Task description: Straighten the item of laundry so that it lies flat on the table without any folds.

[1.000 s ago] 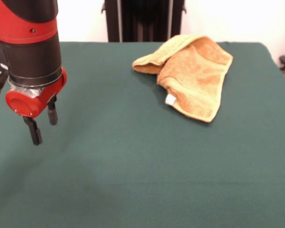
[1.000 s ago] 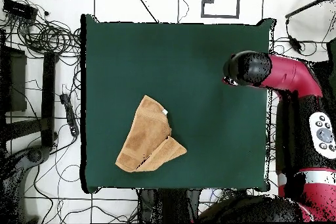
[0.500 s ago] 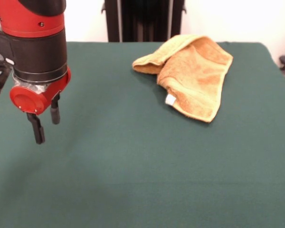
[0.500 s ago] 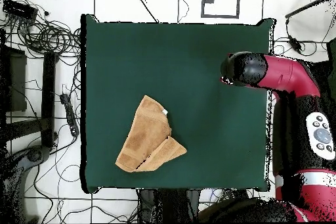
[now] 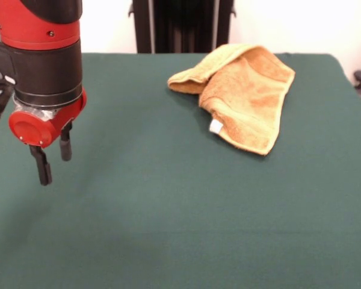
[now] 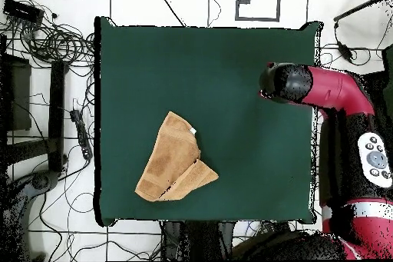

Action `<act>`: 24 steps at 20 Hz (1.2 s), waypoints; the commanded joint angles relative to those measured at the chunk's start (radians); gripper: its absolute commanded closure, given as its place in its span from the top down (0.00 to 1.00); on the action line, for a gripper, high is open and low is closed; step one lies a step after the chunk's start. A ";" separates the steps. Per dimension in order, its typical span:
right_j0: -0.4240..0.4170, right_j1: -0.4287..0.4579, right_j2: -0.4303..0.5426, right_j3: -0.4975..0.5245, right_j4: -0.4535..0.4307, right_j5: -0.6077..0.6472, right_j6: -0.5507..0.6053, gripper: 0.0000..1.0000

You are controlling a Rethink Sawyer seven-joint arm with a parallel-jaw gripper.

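Note:
The item of laundry point(image 5: 246, 93) is an orange-yellow towel lying folded over itself at the far right of the green table point(image 5: 168, 198), with a small white tag at its near edge. From overhead the laundry point(image 6: 173, 160) sits near the table's point(image 6: 230, 67) lower left. My gripper point(image 5: 53, 162) hangs above the cloth at the left, far from the towel, open with nothing between its two black fingers point(image 5: 43, 168). In the overhead view the arm's black wrist point(image 6: 285, 82) covers the gripper.
A black stand point(image 5: 180, 24) rises behind the table's far edge. Cables point(image 6: 46, 36) and floor tiles surround the table in the overhead view. The robot's red arm point(image 6: 345, 97) reaches in from the right side there.
The gripper shifted slightly right and then back left, staying at about the same height. The towel has not moved.

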 commanded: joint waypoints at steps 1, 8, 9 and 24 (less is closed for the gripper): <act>0.065 0.019 0.007 0.146 0.032 -0.044 0.269 1.00; 0.100 0.000 -0.019 0.152 0.038 -0.025 0.286 1.00; 0.103 -0.002 -0.022 0.154 0.038 -0.027 0.288 1.00; 0.106 -0.010 -0.051 0.186 0.071 -0.077 0.314 1.00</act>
